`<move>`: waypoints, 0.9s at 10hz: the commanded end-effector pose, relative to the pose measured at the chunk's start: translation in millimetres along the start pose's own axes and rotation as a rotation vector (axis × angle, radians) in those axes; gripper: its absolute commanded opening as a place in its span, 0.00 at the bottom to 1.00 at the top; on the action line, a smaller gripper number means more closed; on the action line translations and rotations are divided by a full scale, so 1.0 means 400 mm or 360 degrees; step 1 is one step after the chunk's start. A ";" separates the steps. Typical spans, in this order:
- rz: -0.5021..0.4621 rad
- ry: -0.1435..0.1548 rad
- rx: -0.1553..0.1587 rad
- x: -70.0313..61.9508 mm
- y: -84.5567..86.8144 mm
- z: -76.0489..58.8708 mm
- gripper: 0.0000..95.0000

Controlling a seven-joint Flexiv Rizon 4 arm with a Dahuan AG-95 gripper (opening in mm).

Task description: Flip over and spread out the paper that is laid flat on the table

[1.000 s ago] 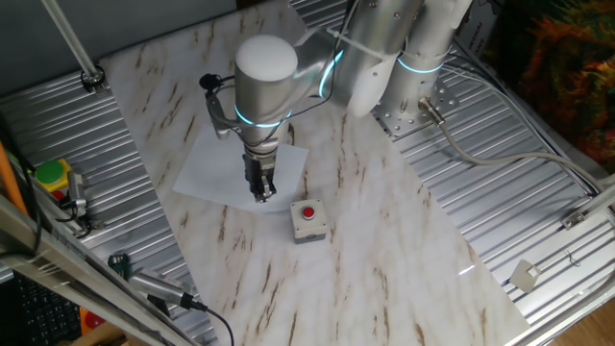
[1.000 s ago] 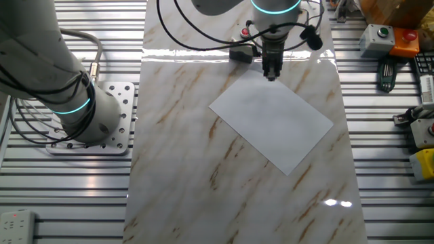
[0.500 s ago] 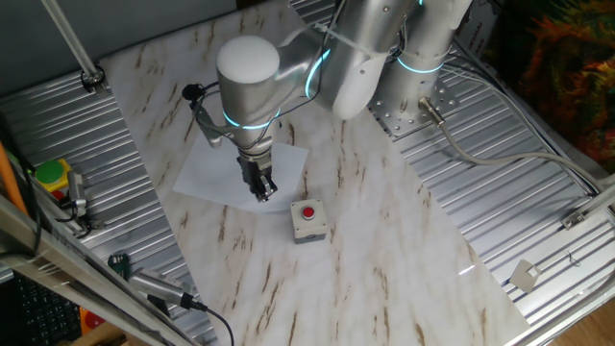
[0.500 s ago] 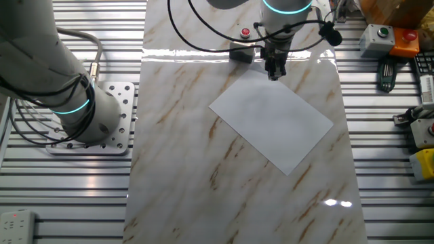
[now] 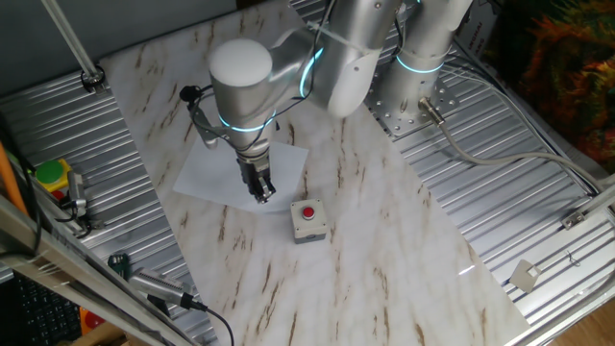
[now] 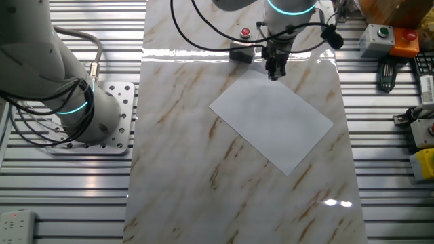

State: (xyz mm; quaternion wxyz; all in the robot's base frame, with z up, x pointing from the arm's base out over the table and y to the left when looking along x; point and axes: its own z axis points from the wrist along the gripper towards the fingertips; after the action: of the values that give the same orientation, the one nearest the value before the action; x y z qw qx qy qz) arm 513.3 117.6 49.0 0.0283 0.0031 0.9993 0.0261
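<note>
The white paper (image 5: pixel 207 168) lies flat on the marble-look table (image 5: pixel 384 269); in the other fixed view the paper (image 6: pixel 271 122) is a tilted rectangle in the middle. My gripper (image 5: pixel 261 194) points straight down at the paper's corner nearest the small grey box with the red button (image 5: pixel 308 219). Its tips are at or just above the sheet; I cannot tell if they touch. The fingers look pressed together with nothing between them. In the other fixed view the gripper (image 6: pixel 273 74) stands at the paper's far corner, beside the box (image 6: pixel 241 51).
Ribbed silver metal panels (image 5: pixel 500 192) flank the table on both sides. The arm's base (image 6: pixel 88 115) stands on the right panel. Tools and a yellow-green object (image 5: pixel 53 178) lie at the left edge; button boxes (image 6: pixel 380 37) sit at the right in the other fixed view.
The arm's wrist and upper links have swung slightly to one side and turned. The gripper tips have stayed at the paper's corner, and the paper has not moved.
</note>
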 end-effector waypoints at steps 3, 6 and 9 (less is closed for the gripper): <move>0.0122 -0.0002 -0.0007 -0.001 0.001 -0.001 0.20; 0.0194 0.0004 -0.0051 -0.002 0.011 0.004 0.20; 0.0256 -0.0001 -0.0055 0.001 0.044 0.015 0.20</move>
State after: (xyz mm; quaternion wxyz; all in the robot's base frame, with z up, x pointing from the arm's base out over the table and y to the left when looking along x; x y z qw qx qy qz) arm 513.0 138.5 41.9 0.0246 0.0827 0.9951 0.0474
